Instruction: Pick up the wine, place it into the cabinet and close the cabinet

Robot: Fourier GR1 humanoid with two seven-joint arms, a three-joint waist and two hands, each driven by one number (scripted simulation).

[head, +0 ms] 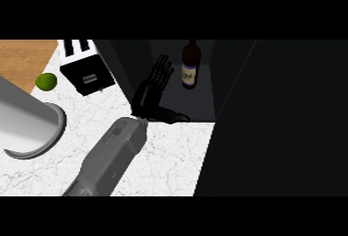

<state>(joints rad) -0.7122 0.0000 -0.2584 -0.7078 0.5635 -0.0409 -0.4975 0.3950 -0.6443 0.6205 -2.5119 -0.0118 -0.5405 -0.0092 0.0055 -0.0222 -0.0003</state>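
The wine bottle (191, 64), dark with a pale label, stands upright inside the dark cabinet (178, 103), towards its back. My left hand (151, 90) is at the cabinet's left side, fingers straight and pointing up, thumb stretched to the right over the cabinet floor. It is open and holds nothing; a small gap separates its fingers from the bottle. A narrow dark panel (117, 62) runs along the cabinet's left edge behind the hand. A large dark panel (275, 120) fills the right of the view. The right hand does not show.
A black toaster (85, 71) stands left of the cabinet on the white marble counter (166, 161). A green lime (46, 81) lies beside it, near a wooden surface (24, 55). A big grey round vessel (27, 124) takes up the left edge.
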